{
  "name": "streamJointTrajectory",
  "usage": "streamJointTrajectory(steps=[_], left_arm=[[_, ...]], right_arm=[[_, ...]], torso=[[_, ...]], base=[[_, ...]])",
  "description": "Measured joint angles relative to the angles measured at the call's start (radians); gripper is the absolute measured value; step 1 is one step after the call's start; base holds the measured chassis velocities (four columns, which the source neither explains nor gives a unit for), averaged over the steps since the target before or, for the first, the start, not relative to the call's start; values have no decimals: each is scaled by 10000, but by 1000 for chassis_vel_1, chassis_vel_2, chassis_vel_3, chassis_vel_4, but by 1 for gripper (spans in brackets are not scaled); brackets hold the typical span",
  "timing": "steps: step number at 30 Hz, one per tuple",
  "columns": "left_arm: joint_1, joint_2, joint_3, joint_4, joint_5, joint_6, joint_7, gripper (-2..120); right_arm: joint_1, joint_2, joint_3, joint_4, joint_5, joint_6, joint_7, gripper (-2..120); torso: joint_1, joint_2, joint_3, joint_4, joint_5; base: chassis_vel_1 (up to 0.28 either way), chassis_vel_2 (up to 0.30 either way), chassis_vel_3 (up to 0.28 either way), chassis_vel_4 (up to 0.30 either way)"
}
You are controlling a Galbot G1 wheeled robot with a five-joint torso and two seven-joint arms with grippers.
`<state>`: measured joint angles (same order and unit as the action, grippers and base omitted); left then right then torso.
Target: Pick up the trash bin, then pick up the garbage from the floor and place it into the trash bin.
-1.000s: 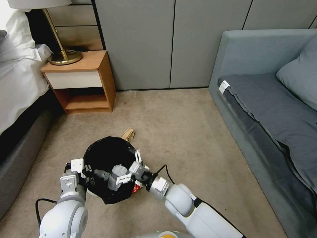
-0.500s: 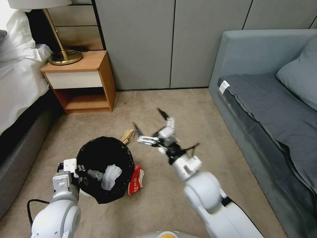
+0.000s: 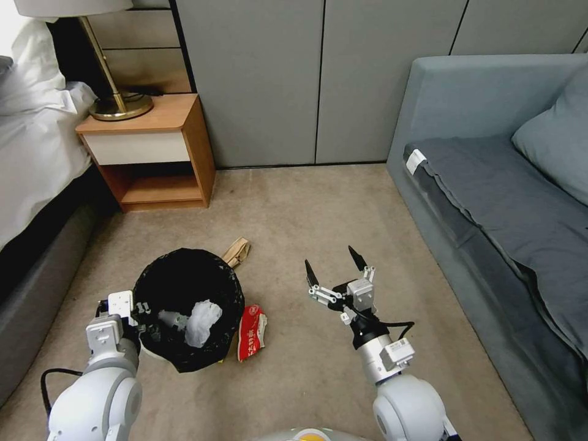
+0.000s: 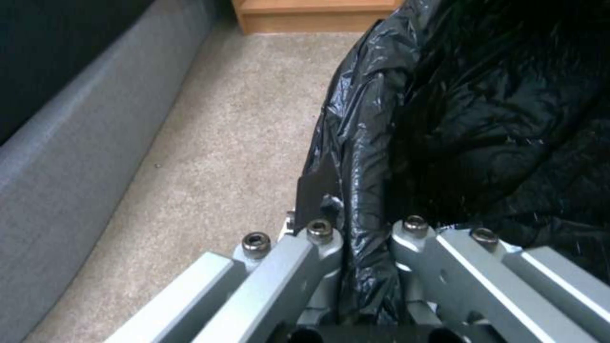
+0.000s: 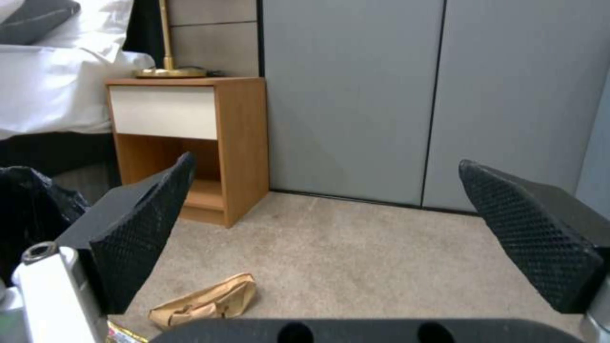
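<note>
Wrappers left: I'd lower my wide-open, empty right end effector [image 3: 334, 267] squarely over the red wrapper [image 3: 252, 331]; left end effector [image 3: 146, 320] clamps the trash bin [image 3: 184, 288] rim.

open carpet [image 3: 318, 208] ahead, nightstand [image 3: 153, 150] left, sofa [image 3: 490, 202] right

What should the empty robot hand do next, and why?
Probably the right gripper, open and empty above the floor, should reach toward the red wrapper lying beside the trash bin. The left gripper grips the bin's rim, and tissue already lies inside.
</note>
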<state>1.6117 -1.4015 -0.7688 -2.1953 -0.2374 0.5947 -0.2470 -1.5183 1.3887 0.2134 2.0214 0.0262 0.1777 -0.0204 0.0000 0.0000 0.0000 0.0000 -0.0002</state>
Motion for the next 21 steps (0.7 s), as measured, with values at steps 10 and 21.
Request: streamJointTrajectory(steps=[10, 21], left_arm=[[48, -6, 3, -133, -9, -1, -29, 1], [72, -31, 48, -195, -27, 1, -56, 1]], right_arm=[[276, -52, -20, -109, 45, -40, 0, 100], [261, -64, 29, -77, 56, -39, -33, 100]], torso=[[-1, 0, 0, 0, 2], [0, 1, 0, 0, 2]], base=[[0, 0, 0, 0], [0, 0, 0, 0]])
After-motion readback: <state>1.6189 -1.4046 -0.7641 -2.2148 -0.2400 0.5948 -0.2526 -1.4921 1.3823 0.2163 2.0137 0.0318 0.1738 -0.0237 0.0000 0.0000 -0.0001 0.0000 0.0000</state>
